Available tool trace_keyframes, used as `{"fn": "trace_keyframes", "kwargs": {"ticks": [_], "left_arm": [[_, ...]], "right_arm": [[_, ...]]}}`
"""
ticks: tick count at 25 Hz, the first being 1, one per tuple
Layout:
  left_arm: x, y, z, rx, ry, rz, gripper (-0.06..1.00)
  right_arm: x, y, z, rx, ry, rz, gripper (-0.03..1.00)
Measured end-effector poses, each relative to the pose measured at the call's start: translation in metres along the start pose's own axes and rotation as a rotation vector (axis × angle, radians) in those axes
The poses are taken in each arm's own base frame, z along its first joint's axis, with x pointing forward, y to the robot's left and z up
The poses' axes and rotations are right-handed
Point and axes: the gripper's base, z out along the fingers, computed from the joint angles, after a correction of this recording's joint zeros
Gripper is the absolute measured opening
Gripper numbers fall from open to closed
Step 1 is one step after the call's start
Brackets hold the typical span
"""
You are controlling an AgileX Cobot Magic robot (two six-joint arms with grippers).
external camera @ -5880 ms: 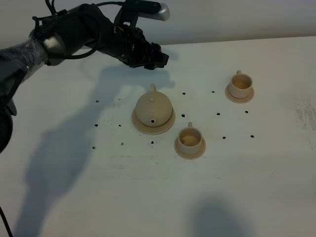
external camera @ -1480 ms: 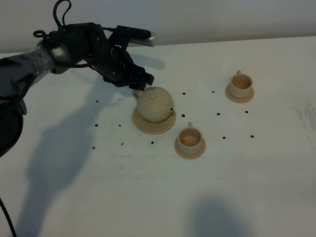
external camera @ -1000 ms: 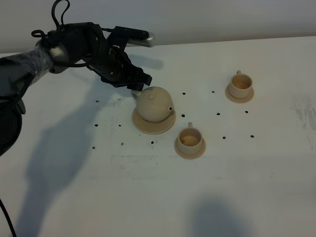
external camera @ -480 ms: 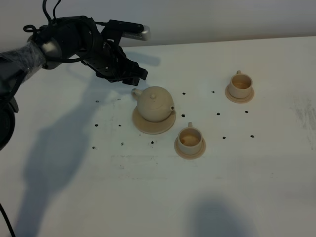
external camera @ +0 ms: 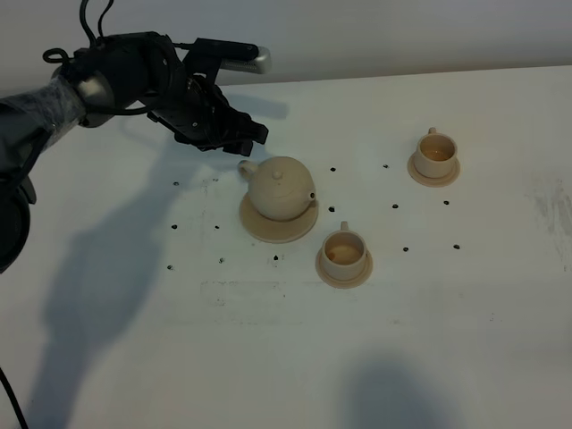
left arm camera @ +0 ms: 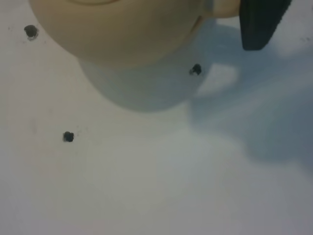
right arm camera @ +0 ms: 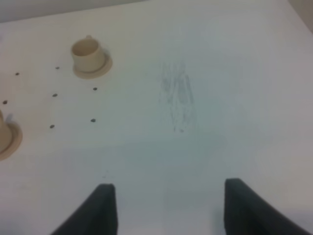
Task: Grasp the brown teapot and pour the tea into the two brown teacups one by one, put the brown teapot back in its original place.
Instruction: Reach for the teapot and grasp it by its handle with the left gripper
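The brown teapot (external camera: 279, 188) stands upright on its round tray (external camera: 268, 232), the original place, handle to the back left and spout to the right. My left gripper (external camera: 252, 136) hovers open just behind and left of the handle, touching nothing. In the left wrist view the teapot (left arm camera: 122, 29) fills the near edge, with one dark finger (left arm camera: 261, 22) beside its handle. The two brown teacups sit on saucers: one (external camera: 344, 250) in front of the teapot, one (external camera: 435, 154) at the back right. My right gripper (right arm camera: 169, 188) hangs open over bare table, out of the high view.
Small black dots (external camera: 332, 168) are scattered over the white table around the tea set. A grey scuff (external camera: 547, 192) marks the table's right side. The left arm (external camera: 107, 76) reaches in from the back left, casting a wide shadow.
My left gripper has let go of the teapot's handle and drawn back and up to the left. The teapot stays on its tray. The cups have not moved.
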Motion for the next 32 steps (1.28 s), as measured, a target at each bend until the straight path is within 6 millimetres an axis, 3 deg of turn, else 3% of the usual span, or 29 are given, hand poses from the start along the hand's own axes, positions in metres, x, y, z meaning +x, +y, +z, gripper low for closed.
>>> {"fn": "trace_keyframes", "kwargs": {"ticks": [6, 32], "left_arm": [[0.004, 0.002, 0.007, 0.004, 0.029, -0.011, 0.50], [0.014, -0.001, -0.001, 0.067, 0.156, -0.095, 0.50]], "right_arm": [[0.000, 0.000, 0.000, 0.000, 0.000, 0.000, 0.47], [0.000, 0.000, 0.000, 0.000, 0.000, 0.000, 0.47]]}}
